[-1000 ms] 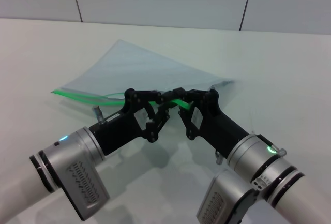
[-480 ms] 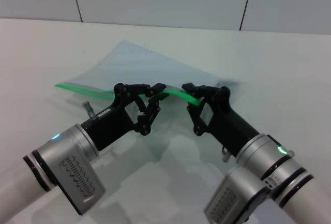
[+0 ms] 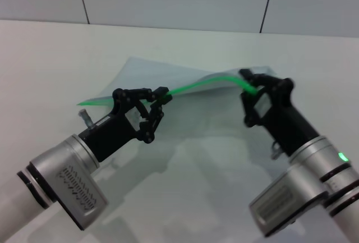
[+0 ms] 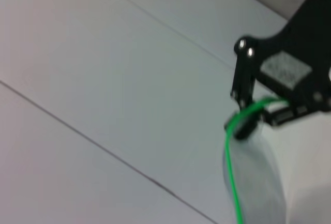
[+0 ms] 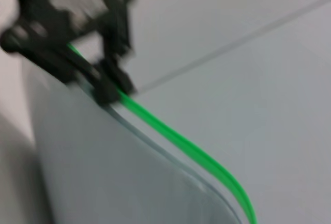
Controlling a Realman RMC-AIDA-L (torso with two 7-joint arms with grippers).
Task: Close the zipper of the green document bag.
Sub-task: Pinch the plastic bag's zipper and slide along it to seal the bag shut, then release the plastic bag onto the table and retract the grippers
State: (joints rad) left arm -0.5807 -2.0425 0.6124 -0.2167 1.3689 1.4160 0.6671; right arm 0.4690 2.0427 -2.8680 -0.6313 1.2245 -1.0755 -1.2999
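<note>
**Green zip strip drawn out between two end effectors**

Green and thin, the plastic zipper along one long edge of the flat, translucent pale blue-grey document bag now arches clear of the white tabletop, stretched between both arms. The bag itself lies toward the middle of the surface with its zipper edge lifted and its far edge resting down.

One second ago the two end effectors sat almost touching near the right end of the strip; half a second ago a small gap had opened between them; now they are well apart. The black right end effector has travelled out to the robot's right and pinches the green strip at that end, its fingers closed narrowly on it. The black left end effector has drawn back toward the left and is clamped on the strip too, holding it taut.

The tiny slider tab cannot be made out in any view, so which end effector carries it is unclear. Judging from the spread, the closing pull looks well under way, with the stretch near the left corner possibly still to be covered.
</note>
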